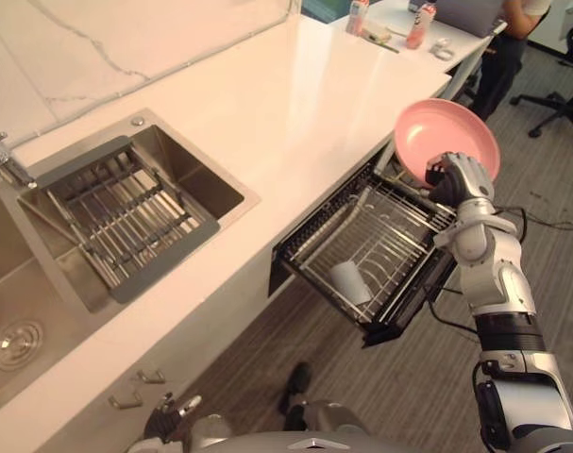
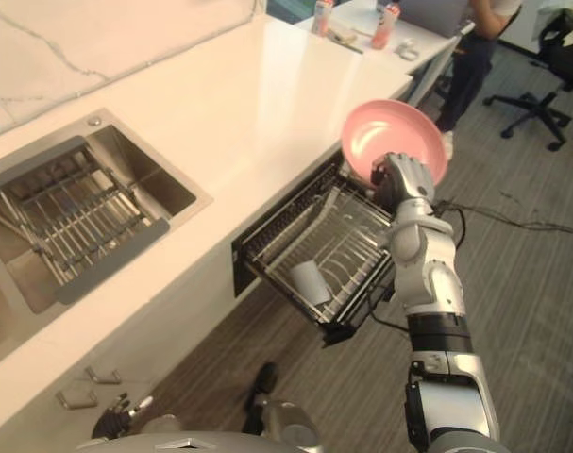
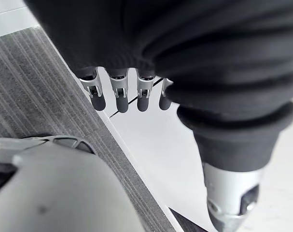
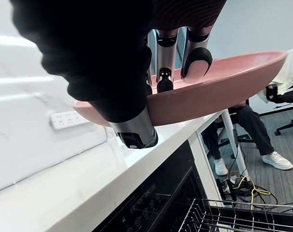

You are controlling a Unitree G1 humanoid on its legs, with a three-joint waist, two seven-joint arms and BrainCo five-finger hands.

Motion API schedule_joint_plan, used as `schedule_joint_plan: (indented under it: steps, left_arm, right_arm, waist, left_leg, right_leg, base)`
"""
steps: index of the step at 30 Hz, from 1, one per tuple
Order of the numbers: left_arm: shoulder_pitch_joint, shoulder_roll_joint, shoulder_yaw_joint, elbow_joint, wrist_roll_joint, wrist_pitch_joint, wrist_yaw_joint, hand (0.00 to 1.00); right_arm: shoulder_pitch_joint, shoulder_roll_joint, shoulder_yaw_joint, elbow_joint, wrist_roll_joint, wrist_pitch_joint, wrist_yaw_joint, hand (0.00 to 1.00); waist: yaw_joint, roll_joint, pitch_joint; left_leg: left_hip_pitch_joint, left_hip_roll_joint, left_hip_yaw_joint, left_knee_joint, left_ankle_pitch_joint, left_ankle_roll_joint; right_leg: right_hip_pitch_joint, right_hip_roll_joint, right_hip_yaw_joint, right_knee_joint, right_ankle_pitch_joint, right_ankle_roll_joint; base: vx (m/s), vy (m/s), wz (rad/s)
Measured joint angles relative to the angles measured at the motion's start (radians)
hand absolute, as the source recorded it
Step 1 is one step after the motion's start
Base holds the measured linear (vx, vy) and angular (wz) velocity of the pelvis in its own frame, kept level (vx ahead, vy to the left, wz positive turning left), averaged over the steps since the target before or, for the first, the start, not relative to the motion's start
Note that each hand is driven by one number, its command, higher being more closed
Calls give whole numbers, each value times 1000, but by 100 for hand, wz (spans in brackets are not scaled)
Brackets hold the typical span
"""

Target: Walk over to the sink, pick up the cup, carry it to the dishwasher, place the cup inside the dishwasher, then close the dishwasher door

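Note:
My right hand is shut on the rim of a pink plate, held tilted above the far corner of the pulled-out dishwasher rack. In the right wrist view the fingers curl over the plate and the thumb presses underneath. A white cup lies on its side in the wire rack, below and to the left of the plate. My left hand hangs low by the cabinet front with relaxed, straight fingers and holds nothing.
The steel sink with a drying rack and a faucet is set in the white counter at left. A person sits at a table with bottles at the far end. An office chair is at right.

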Motion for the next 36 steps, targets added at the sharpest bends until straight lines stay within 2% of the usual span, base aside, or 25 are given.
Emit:
schedule_joint_plan:
  steps: [4, 6, 13, 15, 19, 23, 26, 31, 33, 36]
  left_arm:
    - [-25, 1, -2, 1, -1, -5, -2, 0]
    - [-56, 1, -4, 3, -4, -11, -2, 0]
    - [-125, 21, -30, -1, -91, -27, -1, 0]
    - [-130, 28, -39, -2, -110, -38, -1, 0]
    - [-149, 32, -47, -2, -128, -47, -1, 0]
    - [-177, 37, -78, -3, -149, -47, -2, 0]
    - [-202, 38, -101, -2, -150, -46, -3, 0]
    - [-236, 36, -149, -2, -172, -40, -4, 0]
    - [-249, 22, -174, -3, -189, -39, -6, 0]
    - [-252, 20, -195, -4, -208, -43, -5, 0]
  right_arm:
    - [43, 9, -17, 1, 4, 18, -3, 100]
    - [45, 14, -17, 4, 11, 21, -6, 100]
    - [16, 18, -14, 14, 44, 61, -45, 100]
    - [-32, 18, 1, 65, 63, 66, -48, 100]
    - [-82, 13, 28, 120, 129, 80, -49, 100]
    - [-176, -18, 72, 212, 181, 80, -42, 100]
    - [-263, -51, 116, 297, 216, 80, -39, 100]
    - [-392, -114, 180, 442, 336, 84, -28, 100]
    - [-472, -157, 186, 517, 387, 90, -13, 100]
    - [-554, -201, 215, 595, 435, 105, -3, 100]
  waist:
    - [-3, 1, 14]
    - [-5, -2, 54]
    - [-14, -2, 171]
    - [-17, -1, 203]
    - [-17, 7, 228]
    - [-4, 25, 256]
    - [2, 49, 270]
    - [20, 92, 294]
    - [26, 121, 307]
    - [36, 130, 307]
  left_leg:
    - [-29, -26, -24, -13, 9, 15]
    - [-79, -45, -30, 5, 11, 28]
    - [-232, -50, -53, 119, -12, 64]
    - [-277, -50, -59, 155, -21, 72]
    - [-339, -51, -81, 201, -33, 81]
    - [-400, -60, -86, 238, -39, 92]
    - [-447, -76, -107, 254, -39, 104]
    - [-499, -96, -108, 264, -31, 118]
    - [-517, -120, -110, 250, -17, 130]
    - [-530, -149, -109, 225, 3, 137]
  right_leg:
    - [-26, -23, -6, 1, 18, 7]
    - [-66, -47, -5, 3, 37, 10]
    - [-180, -81, 50, 42, 65, 27]
    - [-213, -89, 52, 54, 72, 26]
    - [-259, -99, 57, 66, 82, 27]
    - [-308, -108, 72, 71, 99, 25]
    - [-346, -121, 72, 74, 110, 24]
    - [-402, -145, 77, 89, 120, 18]
    - [-432, -168, 83, 103, 122, 19]
    - [-462, -187, 97, 104, 129, 19]
  base:
    - [-22, 170, 11]
    - [-58, 164, 9]
    - [-77, 212, 10]
    - [-76, 169, 4]
    - [-84, 150, 10]
    - [-92, 131, 3]
    - [-105, 131, 8]
    - [-117, 116, 6]
    - [-114, 132, 10]
    - [-75, 111, 3]
